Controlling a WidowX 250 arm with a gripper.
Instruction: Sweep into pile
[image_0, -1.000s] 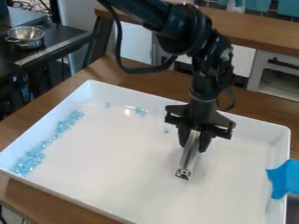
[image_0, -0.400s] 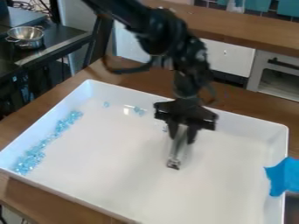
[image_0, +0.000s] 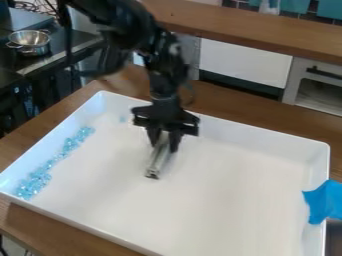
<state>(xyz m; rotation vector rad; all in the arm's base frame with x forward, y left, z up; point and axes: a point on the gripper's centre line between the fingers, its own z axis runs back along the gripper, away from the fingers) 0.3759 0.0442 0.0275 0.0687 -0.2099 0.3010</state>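
claw (image_0: 165, 144) closed round metal tool (image_0: 158, 161) | step: prob sweeping strays | next: drag stray beads (image_0: 123, 119) near claw toward bead row (image_0: 59, 159), farther off

The single camera view looks down at a slant from above the near side of a white tray (image_0: 234, 205) on a wooden table (image_0: 40, 127). It faces across the tray toward a wooden counter (image_0: 254, 37) behind, with a metal pot (image_0: 30, 41) at upper left. It sits close enough that the tray spans most of the view, its near part cut off below.
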